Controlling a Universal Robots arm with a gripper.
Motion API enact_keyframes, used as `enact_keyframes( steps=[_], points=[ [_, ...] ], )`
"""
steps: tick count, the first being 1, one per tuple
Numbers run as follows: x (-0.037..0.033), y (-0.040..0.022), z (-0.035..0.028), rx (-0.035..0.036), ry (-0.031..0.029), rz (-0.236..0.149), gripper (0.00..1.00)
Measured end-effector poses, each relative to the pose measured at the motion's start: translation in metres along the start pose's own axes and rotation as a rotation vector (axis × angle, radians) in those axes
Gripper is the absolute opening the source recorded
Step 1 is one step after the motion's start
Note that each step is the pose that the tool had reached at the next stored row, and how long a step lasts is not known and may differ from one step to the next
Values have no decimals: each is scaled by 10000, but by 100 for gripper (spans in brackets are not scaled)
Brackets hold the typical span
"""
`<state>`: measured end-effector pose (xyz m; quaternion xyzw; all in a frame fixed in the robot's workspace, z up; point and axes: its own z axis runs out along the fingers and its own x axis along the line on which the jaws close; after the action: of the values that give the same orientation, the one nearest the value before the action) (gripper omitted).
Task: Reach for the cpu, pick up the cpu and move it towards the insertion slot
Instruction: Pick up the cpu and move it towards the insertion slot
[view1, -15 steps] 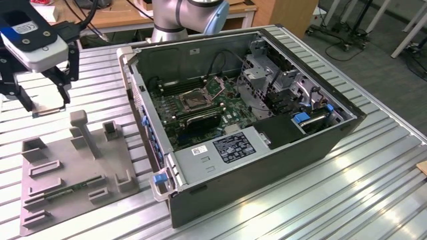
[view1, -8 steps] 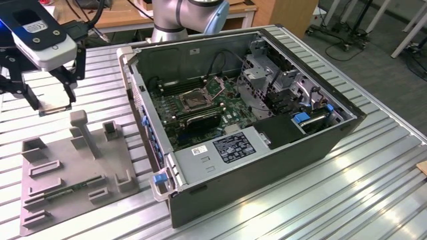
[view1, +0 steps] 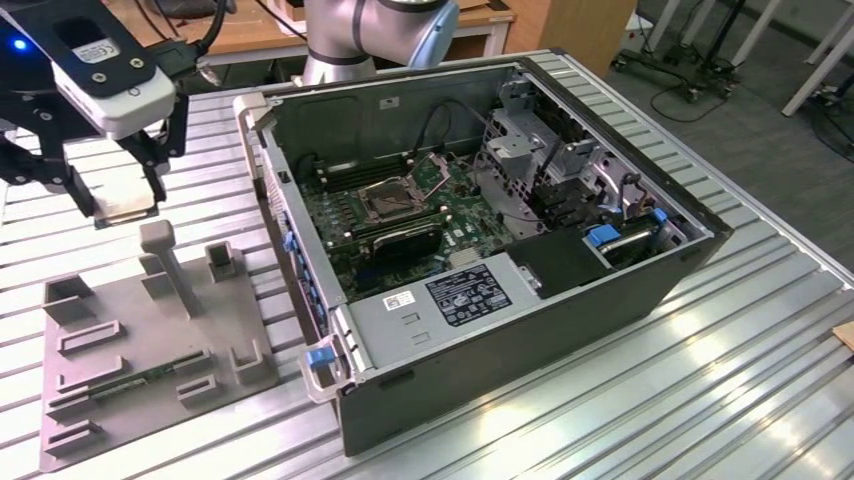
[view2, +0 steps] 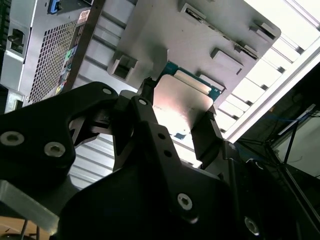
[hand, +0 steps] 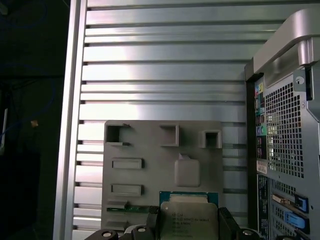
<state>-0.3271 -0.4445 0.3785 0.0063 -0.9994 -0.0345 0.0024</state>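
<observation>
Above the gray holder plate (view1: 140, 345), on the exterior view's left, the claw (view1: 123, 195) squeezes the cpu (hand: 188, 220) by two edges, up in the air. The insertion slot (view1: 391, 203) sits inside the open computer case (view1: 534, 340), well apart from the cpu. I think this carry goes best slow, with the cpu flat and high over the case wall, so nothing slips or bumps.
</observation>
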Motion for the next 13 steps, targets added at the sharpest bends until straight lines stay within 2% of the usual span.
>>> enact_keyframes(
  steps=[13],
  points=[
    [-153, -2, -1, 0, 0, 0, 54]
  ],
)
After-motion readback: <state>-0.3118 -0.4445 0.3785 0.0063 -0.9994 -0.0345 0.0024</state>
